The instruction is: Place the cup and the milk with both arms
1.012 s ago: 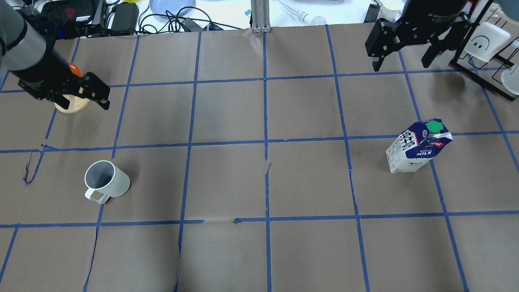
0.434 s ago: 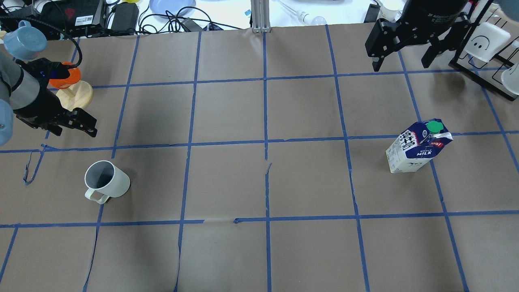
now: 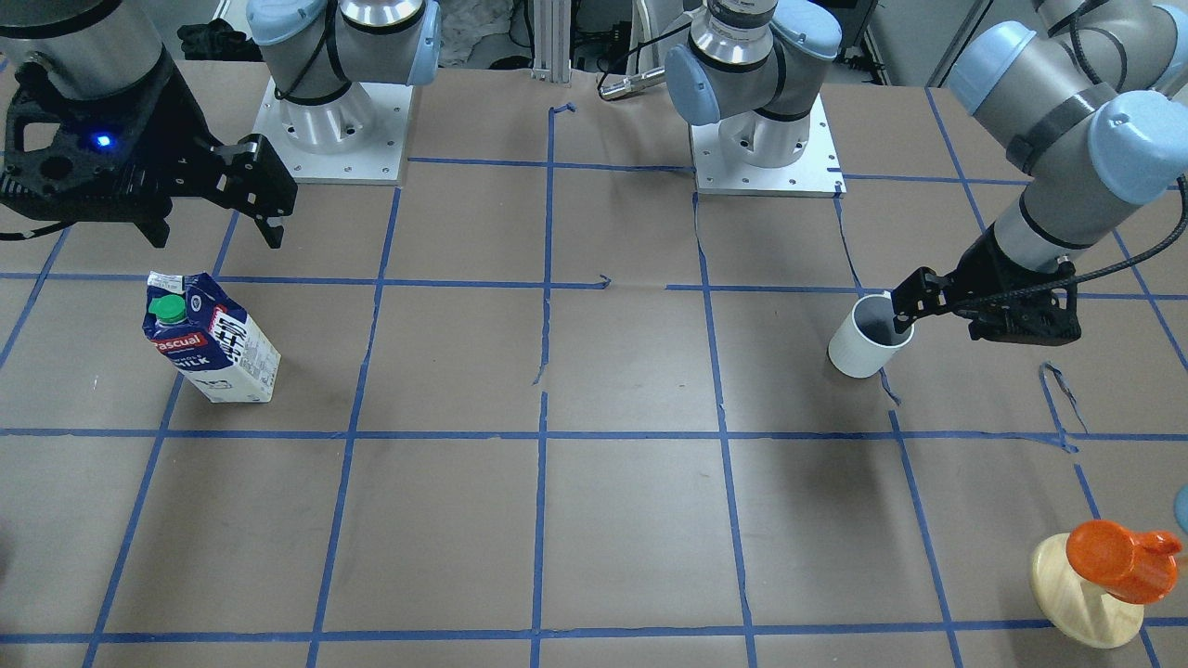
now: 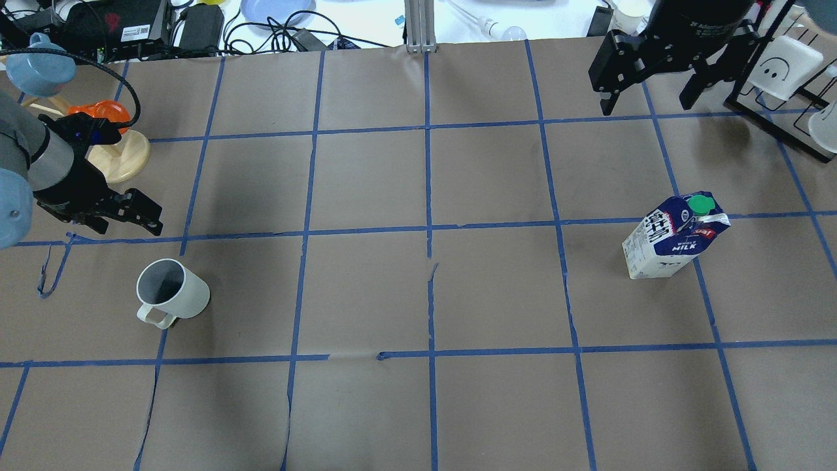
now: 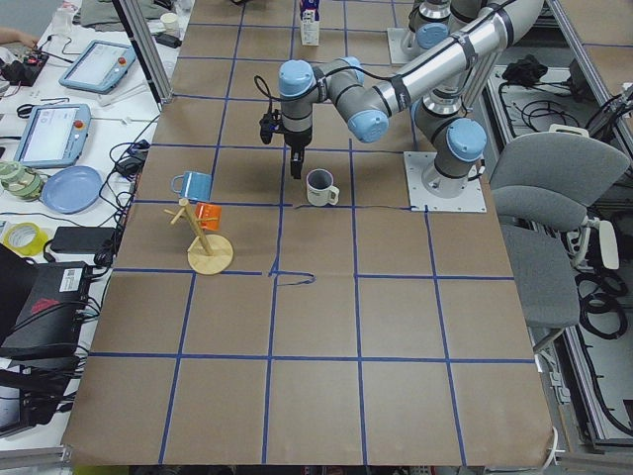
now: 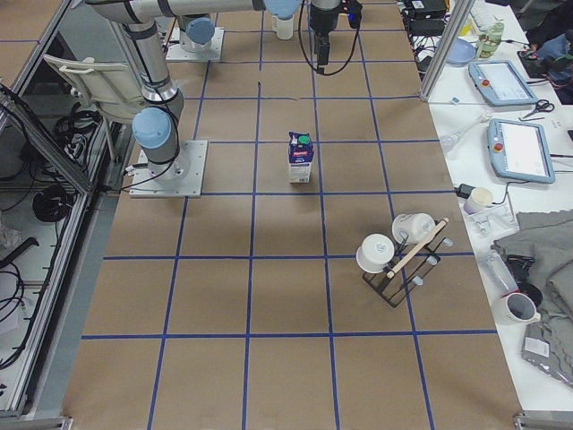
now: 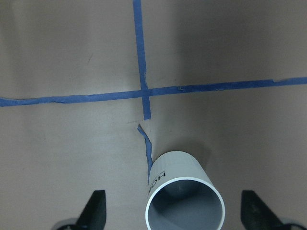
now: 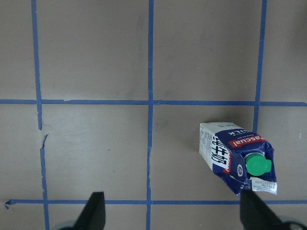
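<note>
Cup (image 4: 171, 297) stands near orange mug (image 3: 1118, 559) on wooden stand (image 3: 1077, 598) (milk (image 4: 673, 239) well apart).

A: Overhead and front-facing cameras sit at opposite sides, both looking steeply down on the brown paper-covered table (image 4: 366, 294).
B: Side cameras are high and far. Wrist cameras are close, looking straight down. Left wrist and overhead share the white cylindrical cup (image 7: 184, 201).

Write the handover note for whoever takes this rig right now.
Grippers: the left gripper is open, near the cup but not gripping it. The right gripper is open, raised, well away from the milk carton.
Things: the cup stands upright on the table, on the robot's left side. The milk carton stands upright on its right side.
Done: nothing grasped yet.
To do: grasp and place both.
</note>
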